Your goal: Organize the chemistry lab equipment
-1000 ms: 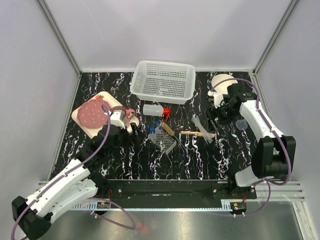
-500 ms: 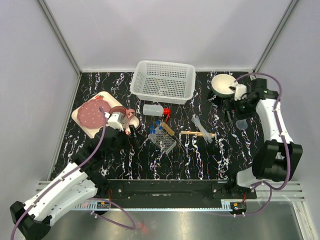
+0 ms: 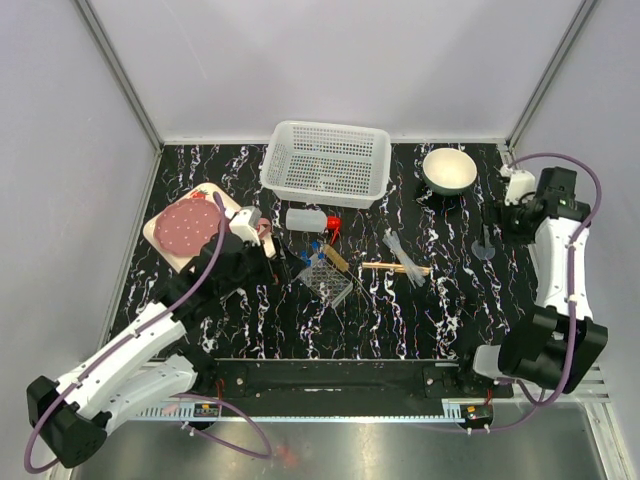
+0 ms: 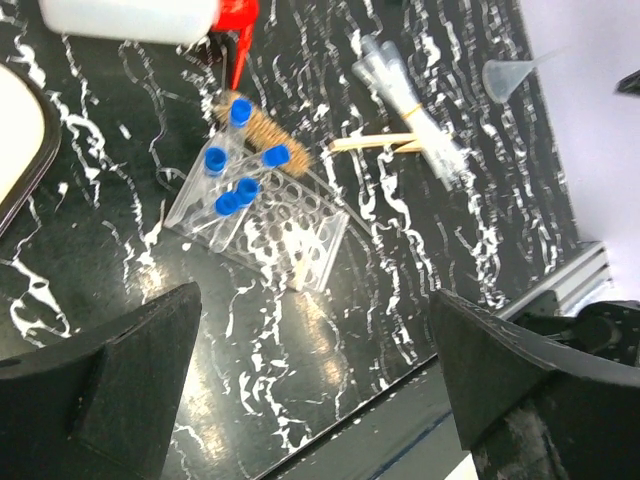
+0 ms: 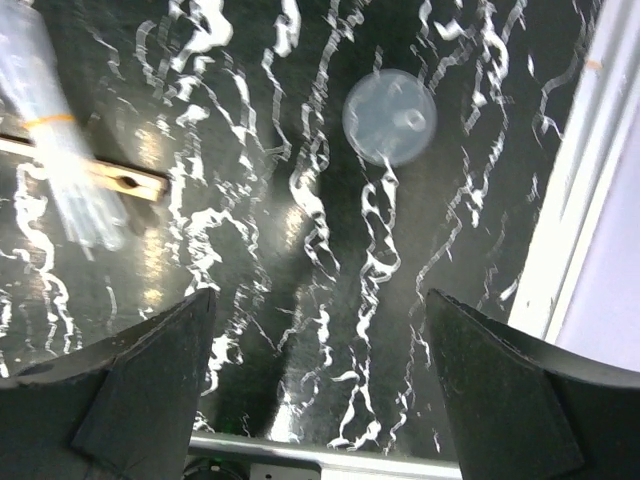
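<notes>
The grey mesh tube rack [image 3: 327, 280] lies at the table's middle with blue-capped test tubes [image 3: 310, 256] in it. It shows in the left wrist view [image 4: 285, 225] with the tubes [image 4: 235, 185]. The red-capped bottle [image 3: 308, 219] lies behind it on its side. Pipettes [image 3: 400, 248] and wooden sticks [image 3: 395, 267] lie to the right, and also show in the right wrist view [image 5: 55, 150]. The clear funnel [image 3: 483, 248] sits far right [image 5: 389, 117]. My left gripper [image 3: 276, 262] is open and empty just left of the rack [image 4: 315, 295]. My right gripper [image 3: 498, 222] is open and empty beside the funnel [image 5: 320, 300].
A white mesh basket [image 3: 325, 160] stands at the back centre. A white bowl [image 3: 449, 170] is at the back right. A strawberry-print tray [image 3: 160, 235] with a pink plate is at the left. The pink mug [image 3: 263, 228] is mostly hidden behind my left wrist.
My right arm swung right, away from the white bowl, to the table's right edge by the funnel. My left gripper moved right toward the tube rack.
</notes>
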### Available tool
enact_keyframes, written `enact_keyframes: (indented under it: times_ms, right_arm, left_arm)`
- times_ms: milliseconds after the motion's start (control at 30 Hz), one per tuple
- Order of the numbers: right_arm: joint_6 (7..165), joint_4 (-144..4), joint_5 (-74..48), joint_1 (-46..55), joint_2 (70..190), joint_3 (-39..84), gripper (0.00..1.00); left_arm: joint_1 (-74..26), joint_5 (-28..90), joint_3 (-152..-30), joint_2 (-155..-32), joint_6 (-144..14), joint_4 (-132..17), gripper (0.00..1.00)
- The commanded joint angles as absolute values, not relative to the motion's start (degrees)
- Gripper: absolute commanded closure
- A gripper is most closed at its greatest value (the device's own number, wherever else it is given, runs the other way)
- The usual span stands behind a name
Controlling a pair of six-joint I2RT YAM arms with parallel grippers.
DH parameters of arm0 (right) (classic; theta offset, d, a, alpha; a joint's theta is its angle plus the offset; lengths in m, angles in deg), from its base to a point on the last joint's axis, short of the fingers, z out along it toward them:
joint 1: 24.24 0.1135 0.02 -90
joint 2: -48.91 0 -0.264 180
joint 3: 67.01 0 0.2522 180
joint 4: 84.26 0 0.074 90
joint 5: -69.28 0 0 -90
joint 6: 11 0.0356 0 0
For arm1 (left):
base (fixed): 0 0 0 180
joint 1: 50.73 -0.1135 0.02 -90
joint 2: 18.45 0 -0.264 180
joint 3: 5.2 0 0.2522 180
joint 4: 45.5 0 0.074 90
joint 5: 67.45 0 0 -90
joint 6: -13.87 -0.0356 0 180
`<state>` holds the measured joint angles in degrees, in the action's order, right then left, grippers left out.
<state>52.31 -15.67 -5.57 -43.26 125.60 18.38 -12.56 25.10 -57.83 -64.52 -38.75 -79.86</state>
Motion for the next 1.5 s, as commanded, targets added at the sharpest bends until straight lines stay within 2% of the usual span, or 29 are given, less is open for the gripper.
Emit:
enact_keyframes:
  times_ms: [0,200,400,567,600,633,700,933,1367,1467]
  right_arm:
    - [47.72,-18.03,-5.80,-48.83,124.50,14.25,0.09]
    - [41.92,-20.14,2.64,-59.91,126.78,9.42,0.09]
    - [41.47,-20.40,9.40,-61.50,131.87,10.46,0.09]
    - [45.86,-19.44,14.34,-61.41,139.16,17.40,0.12]
    - [46.74,-18.56,16.61,-61.41,140.39,18.54,0.04]
    - [47.27,-18.21,17.59,-61.33,142.41,20.73,0.00]
    - [49.11,-18.03,18.65,-60.89,144.09,22.50,0.00]
    - [51.49,-19.52,15.94,-57.90,145.07,25.06,0.00]
    - [54.83,-27.69,-2.69,-50.17,146.82,25.06,0.00]
    - [55.80,-29.53,-4.98,-49.46,146.82,24.18,0.04]
  left_arm:
    - [-12.85,27.56,-63.34,-65.04,-37.29,-79.03,0.01]
    - [-12.85,28.18,-67.46,-66.79,-36.58,-80.97,0.01]
    - [-12.85,30.11,-70.72,-69.52,-35.35,-81.50,0.01]
    - [-12.85,30.03,-67.40,-67.07,-34.12,-80.71,0.01]
    - [-12.85,29.33,-66.87,-66.62,-34.12,-80.53,0.01]
    - [-12.85,29.06,-66.43,-65.49,-34.56,-80.62,0.01]
    - [-12.85,27.92,-65.46,-64.60,-35.43,-80.88,0.01]
    - [-12.85,25.72,-64.40,-63.11,-41.23,-82.47,0.01]
    - [-12.85,20.97,-60.71,-59.68,-47.39,-84.48,0.01]
    - [-12.85,20.71,-60.97,-59.94,-48.18,-85.63,0.01]
